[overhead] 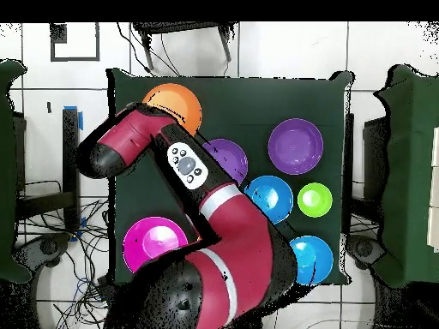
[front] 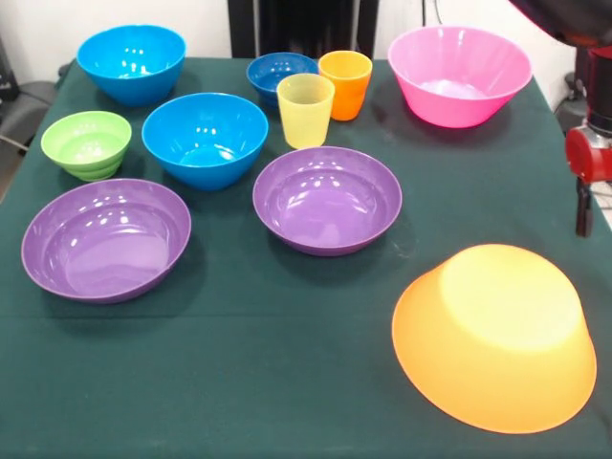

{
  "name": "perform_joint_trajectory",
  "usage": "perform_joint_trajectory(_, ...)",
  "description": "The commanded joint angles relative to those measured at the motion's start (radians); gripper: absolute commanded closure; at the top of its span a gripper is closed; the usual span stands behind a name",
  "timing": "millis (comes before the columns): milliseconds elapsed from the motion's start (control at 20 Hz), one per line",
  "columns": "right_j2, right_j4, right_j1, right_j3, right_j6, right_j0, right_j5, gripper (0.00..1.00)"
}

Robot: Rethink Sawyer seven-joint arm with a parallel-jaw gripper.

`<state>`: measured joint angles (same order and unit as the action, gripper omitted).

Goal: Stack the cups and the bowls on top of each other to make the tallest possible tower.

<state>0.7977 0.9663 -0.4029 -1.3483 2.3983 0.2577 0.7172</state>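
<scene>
Nearest, the yellow-orange bowl (front: 494, 337) sits upside down and bare on the counter (front: 239, 382), so stacking looks barely begun; a purple bowl (front: 327, 199) seems next, though whether the claw (front: 583, 206) is spread I cannot tell.

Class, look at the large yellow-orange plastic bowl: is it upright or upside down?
Upside down: the large yellow-orange plastic bowl shows its flat base uppermost, rim on the green tablecloth.
</scene>
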Motion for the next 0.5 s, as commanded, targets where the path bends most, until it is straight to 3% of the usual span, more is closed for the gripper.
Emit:
perform_joint_trajectory(50, -0.179, 0.045, 0.102, 0.1, 0.173, -0.061, -0.104, 0.0)
perform_joint_trajectory(500, -0.314, 0.075, 0.104, 0.174, 0.238, -0.17, -0.147, 0.0)
